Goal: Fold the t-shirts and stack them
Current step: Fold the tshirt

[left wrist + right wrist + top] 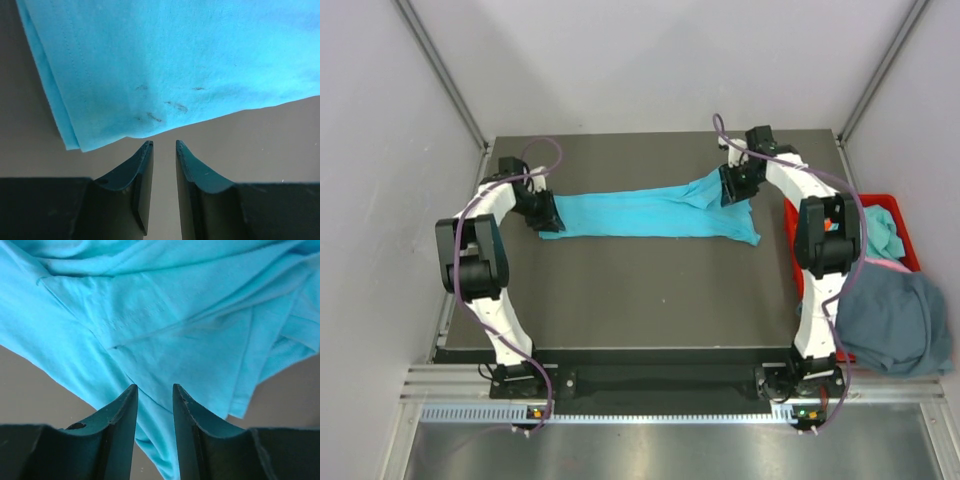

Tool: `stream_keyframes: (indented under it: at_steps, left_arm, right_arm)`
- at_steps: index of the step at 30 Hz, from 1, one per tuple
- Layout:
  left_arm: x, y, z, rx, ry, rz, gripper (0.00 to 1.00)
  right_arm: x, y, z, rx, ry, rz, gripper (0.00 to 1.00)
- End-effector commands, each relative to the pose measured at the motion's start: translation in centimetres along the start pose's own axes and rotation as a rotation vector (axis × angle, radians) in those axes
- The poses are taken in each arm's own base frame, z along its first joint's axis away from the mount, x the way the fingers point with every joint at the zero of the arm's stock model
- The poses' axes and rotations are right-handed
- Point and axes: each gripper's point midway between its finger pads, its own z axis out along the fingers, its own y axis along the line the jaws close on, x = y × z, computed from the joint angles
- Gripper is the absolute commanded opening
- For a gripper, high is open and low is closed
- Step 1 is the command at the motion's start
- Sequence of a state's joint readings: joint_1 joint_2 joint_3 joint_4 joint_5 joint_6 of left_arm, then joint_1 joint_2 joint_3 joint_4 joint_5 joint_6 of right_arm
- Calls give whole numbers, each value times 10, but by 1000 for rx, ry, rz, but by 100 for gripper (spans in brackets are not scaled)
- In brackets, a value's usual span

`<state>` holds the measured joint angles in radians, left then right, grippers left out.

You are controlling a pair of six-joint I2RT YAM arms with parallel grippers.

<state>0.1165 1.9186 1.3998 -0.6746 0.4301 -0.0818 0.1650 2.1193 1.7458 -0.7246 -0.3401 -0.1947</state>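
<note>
A bright turquoise t-shirt (640, 213) lies folded into a long narrow band across the far half of the table. My left gripper (546, 213) sits at its left end. In the left wrist view the shirt's edge (175, 55) lies just past the gripper (164, 143), whose jaws stand slightly apart with only bare table between them. My right gripper (732, 190) hangs over the bunched right end. In the right wrist view its jaws (155, 386) stand apart above the wrinkled cloth (165, 315), gripping nothing.
A red bin (895, 205) stands off the table's right edge with a teal cloth (882, 232) and a pinkish one (885, 265) in it. A slate blue-grey shirt (895, 320) is heaped at its near end. The dark table (650, 290) spreads in front of the band.
</note>
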Motion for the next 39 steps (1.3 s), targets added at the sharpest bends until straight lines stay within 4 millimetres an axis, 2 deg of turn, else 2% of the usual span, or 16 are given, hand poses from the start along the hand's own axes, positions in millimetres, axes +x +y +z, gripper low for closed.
stream_keyframes:
  at_steps: [1, 6, 11, 16, 20, 24, 25, 29, 32, 34, 35, 37, 39]
  left_arm:
    - [-12, -7, 2, 21, -48, 24, 29]
    - [-5, -1, 8, 1, -24, 19, 29]
    - [-2, 1, 9, -3, -19, 17, 29]
    - [-2, 2, 8, -9, -21, 19, 29]
    - [-1, 3, 9, -11, -19, 16, 28]
    - [0, 2, 10, -6, -15, 15, 28]
    - [0, 2, 10, -7, -16, 15, 28]
    - [0, 3, 9, -14, -17, 16, 28]
    - [0, 4, 8, -18, -20, 16, 28]
    - [1, 4, 9, -19, -16, 16, 28]
    - [1, 3, 9, -17, -17, 18, 28]
    - [1, 4, 9, -17, -16, 16, 28]
    - [1, 5, 10, -22, -17, 18, 27]
  right_arm:
    - [-41, 22, -5, -71, -114, -39, 34]
    - [-41, 43, 14, -143, -94, -50, 34]
    - [-38, 54, 35, -170, -57, -54, 35]
    - [-36, 58, 43, -177, -40, -50, 35]
    - [-37, 60, 38, -165, -47, -68, 36]
    - [-37, 53, 37, -90, -55, -99, 34]
    - [-37, 49, 37, -68, -54, -105, 33]
    - [-37, 48, 40, -46, -51, -115, 10]
    - [-43, 49, 37, -26, -70, -121, 1]
    - [-52, 49, 31, 11, -94, -152, 0]
    - [-58, 54, 27, 22, -111, -179, 0]
    - [-74, 54, 21, 74, -155, -231, 0]
    - [-91, 61, 19, 94, -193, -277, 0]
